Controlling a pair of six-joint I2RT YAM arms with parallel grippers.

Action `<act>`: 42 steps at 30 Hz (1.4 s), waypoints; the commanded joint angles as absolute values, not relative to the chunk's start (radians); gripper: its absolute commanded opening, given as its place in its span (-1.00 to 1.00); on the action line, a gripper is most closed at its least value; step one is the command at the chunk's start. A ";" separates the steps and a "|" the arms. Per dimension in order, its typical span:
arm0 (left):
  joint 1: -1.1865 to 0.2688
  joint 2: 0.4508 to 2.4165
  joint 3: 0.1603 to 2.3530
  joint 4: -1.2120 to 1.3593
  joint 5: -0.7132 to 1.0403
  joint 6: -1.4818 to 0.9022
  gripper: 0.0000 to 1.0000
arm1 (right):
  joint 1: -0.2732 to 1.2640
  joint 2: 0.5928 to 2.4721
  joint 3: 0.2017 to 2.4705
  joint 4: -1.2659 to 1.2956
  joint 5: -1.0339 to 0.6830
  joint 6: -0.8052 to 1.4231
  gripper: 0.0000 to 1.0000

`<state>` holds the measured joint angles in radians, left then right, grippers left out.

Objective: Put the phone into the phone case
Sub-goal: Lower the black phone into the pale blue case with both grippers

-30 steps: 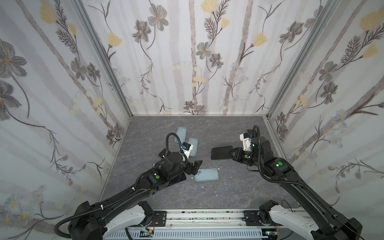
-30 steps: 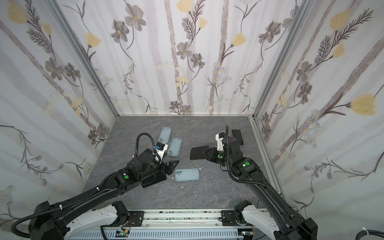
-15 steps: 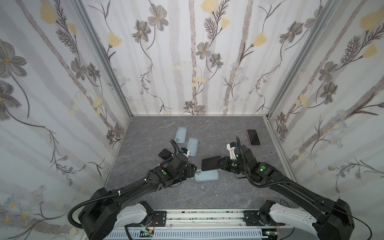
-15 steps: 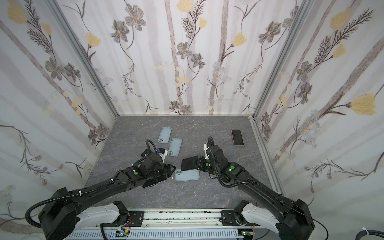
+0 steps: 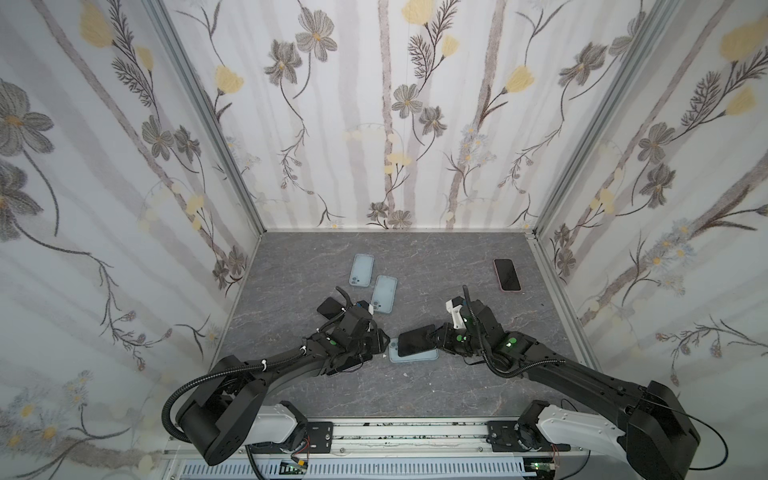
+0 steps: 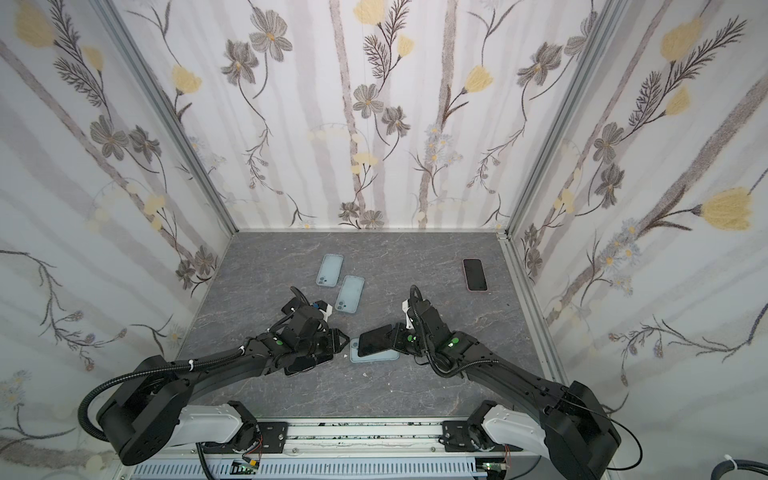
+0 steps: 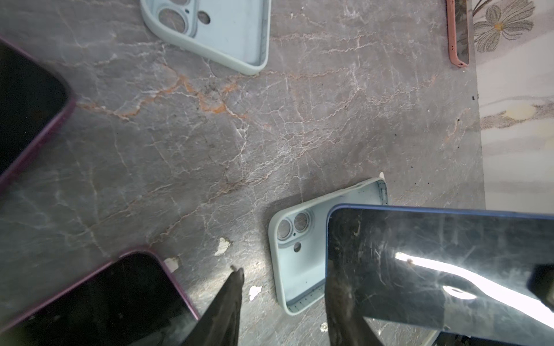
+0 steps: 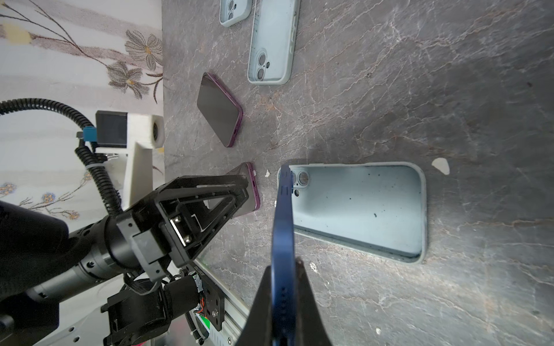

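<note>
**Phone** (image 5: pixel 417 340) (image 6: pixel 376 340): dark screen up, blue rim. It is clamped by one short end between the fingers of the right gripper (image 5: pixel 436 338) and reaches out ahead of that gripper, tilted. The right wrist view shows it (image 8: pixel 283 227) edge-on, pinched from both faces. Its free end lies over the camera-cutout end of the phone case; whether the two touch cannot be told.

**Phone case** (image 5: pixel 419 358) (image 6: pixel 374 358): pale blue, open side up, flat on the grey marbled table (image 5: pixel 415 395). It sits directly beneath the held phone and ahead of the right gripper. In the left wrist view the cutouts (image 7: pixel 299 269) show uncovered just past the phone's free end.

**Left gripper** (image 5: pixel 380 338): faces the right gripper at the case's camera end. Its jaws are apart and hold nothing. In the left wrist view one of its fingers (image 7: pixel 233 299) stands just clear of the case rim, and the other is over the case's near corner.

**Spare cases**, two (image 5: pixel 361 270) (image 5: pixel 384 294): pale blue, open side up, off the left gripper's flank on the far-wall side.

**Purple-edged phones**, two: one is partly under the left gripper's body (image 5: pixel 351 363). The other is just behind that gripper (image 5: pixel 330 307).

**Pink-edged phone** (image 5: pixel 507 275): screen up, well apart from the right gripper, beyond its wrist, near the side wall.
</note>
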<state>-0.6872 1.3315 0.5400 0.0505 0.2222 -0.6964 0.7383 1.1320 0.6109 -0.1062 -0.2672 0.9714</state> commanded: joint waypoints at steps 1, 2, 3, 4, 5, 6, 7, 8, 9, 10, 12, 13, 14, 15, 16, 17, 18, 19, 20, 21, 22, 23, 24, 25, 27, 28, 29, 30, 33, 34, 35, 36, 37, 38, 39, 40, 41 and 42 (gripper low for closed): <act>-0.680 1.361 0.540 0.112 0.270 -0.731 -0.22 | 0.738 1.142 0.604 -0.007 -0.296 0.990 -1.00; -0.681 1.369 0.541 0.117 0.278 -0.738 -0.23 | 0.738 1.148 0.602 0.000 -0.302 0.987 -1.00; -0.678 1.377 0.542 0.124 0.284 -0.743 -0.29 | 0.738 1.158 0.601 0.009 -0.310 0.984 -1.00; -0.679 1.381 0.542 0.130 0.286 -0.747 -0.31 | 0.738 1.165 0.601 0.014 -0.314 0.982 -1.00; -0.678 1.385 0.541 0.136 0.288 -0.751 -0.31 | 0.738 1.174 0.601 0.020 -0.317 0.981 -1.00; -0.678 1.388 0.538 0.143 0.285 -0.753 -0.31 | 0.739 1.181 0.599 0.028 -0.323 0.980 -1.00; -0.679 1.390 0.536 0.148 0.282 -0.756 -0.31 | 0.738 1.188 0.596 0.037 -0.328 0.980 -1.00; -0.678 1.391 0.532 0.153 0.275 -0.759 -0.31 | 0.738 1.194 0.593 0.045 -0.332 0.980 -1.00; -0.677 1.392 0.530 0.158 0.268 -0.763 -0.31 | 0.738 1.200 0.591 0.052 -0.336 0.979 -1.00; -0.676 1.392 0.524 0.164 0.265 -0.766 -0.31 | 0.738 1.206 0.588 0.055 -0.337 0.978 -1.00; -0.677 1.395 0.517 0.179 0.265 -0.775 -0.30 | 0.739 1.217 0.583 0.061 -0.339 0.974 -1.00; -0.677 1.396 0.512 0.187 0.268 -0.779 -0.30 | 0.738 1.219 0.581 0.066 -0.341 0.974 -1.00; -0.676 1.397 0.507 0.198 0.273 -0.785 -0.30 | 0.739 1.224 0.578 0.073 -0.344 0.973 -1.00; -0.676 1.403 0.504 0.204 0.276 -0.789 -0.30 | 0.738 1.229 0.576 0.075 -0.344 0.973 -1.00; -0.676 1.408 0.502 0.208 0.281 -0.791 -0.30 | 0.738 1.230 0.574 0.075 -0.344 0.973 -1.00; -0.676 1.418 0.502 0.212 0.286 -0.791 -0.30 | 0.736 1.234 0.574 0.077 -0.345 0.972 -1.00; -0.676 1.425 0.501 0.215 0.295 -0.792 -0.31 | 0.737 1.235 0.571 0.078 -0.349 0.971 -1.00; -0.676 1.431 0.498 0.222 0.304 -0.795 -0.32 | 0.737 1.237 0.568 0.077 -0.349 0.971 -1.00; -0.676 1.437 0.493 0.234 0.315 -0.801 -0.33 | 0.736 1.238 0.565 0.074 -0.348 0.971 -1.00; -0.676 1.440 0.488 0.247 0.325 -0.807 -0.35 | 0.736 1.239 0.562 0.069 -0.345 0.972 -1.00; -0.676 1.443 0.482 0.260 0.338 -0.811 -0.35 | 0.734 1.239 0.560 0.064 -0.343 0.973 -1.00; -0.677 1.450 0.480 0.271 0.353 -0.814 -0.35 | 0.732 1.240 0.553 0.061 -0.342 0.975 -1.00; -0.676 1.458 0.482 0.275 0.365 -0.815 -0.38 | 0.731 1.238 0.547 0.065 -0.344 0.977 -1.00; -0.676 1.464 0.483 0.277 0.372 -0.815 -0.38 | 0.730 1.238 0.539 0.070 -0.345 0.977 -1.00; -0.676 1.477 0.481 0.293 0.390 -0.819 -0.38 | 0.722 1.235 0.519 0.092 -0.357 0.981 -1.00; -0.676 1.484 0.480 0.303 0.398 -0.822 -0.38 | 0.717 1.234 0.510 0.101 -0.363 0.982 -1.00; -0.676 1.489 0.481 0.316 0.408 -0.825 -0.38 | 0.710 1.232 0.498 0.114 -0.370 0.983 -1.00; -0.676 1.497 0.482 0.328 0.419 -0.828 -0.38 | 0.703 1.229 0.486 0.128 -0.378 0.984 -1.00; -0.677 1.517 0.487 0.349 0.445 -0.834 -0.37 | 0.674 1.222 0.435 0.175 -0.397 0.995 -1.00; -0.676 1.522 0.489 0.353 0.453 -0.836 -0.37 | 0.668 1.220 0.421 0.190 -0.401 1.000 -1.00; -0.676 1.528 0.489 0.359 0.461 -0.840 -0.37 | 0.662 1.216 0.405 0.206 -0.404 1.004 -1.00; -0.676 1.534 0.487 0.365 0.471 -0.844 -0.37 | 0.657 1.213 0.392 0.219 -0.405 1.009 -1.00; -0.678 1.538 0.488 0.370 0.474 -0.846 -0.37 | 0.654 1.212 0.381 0.229 -0.405 1.012 -1.00; -0.678 1.539 0.488 0.374 0.478 -0.847 -0.37 | 0.652 1.215 0.370 0.240 -0.407 1.015 -1.00; -0.678 1.544 0.489 0.376 0.482 -0.848 -0.37 | 0.651 1.219 0.363 0.253 -0.411 1.017 -1.00; -0.678 1.545 0.488 0.379 0.483 -0.848 -0.37 | 0.652 1.228 0.358 0.262 -0.419 1.017 -1.00; -0.680 1.550 0.489 0.380 0.488 -0.848 -0.36 | 0.650 1.240 0.356 0.268 -0.428 1.016 -1.00; -0.680 1.552 0.491 0.381 0.491 -0.848 -0.36 | 0.650 1.251 0.357 0.273 -0.435 1.015 -1.00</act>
<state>-0.6754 1.5436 0.4847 0.3420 0.4442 -0.8356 0.6487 1.2282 0.3664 0.2996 -0.4385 1.0126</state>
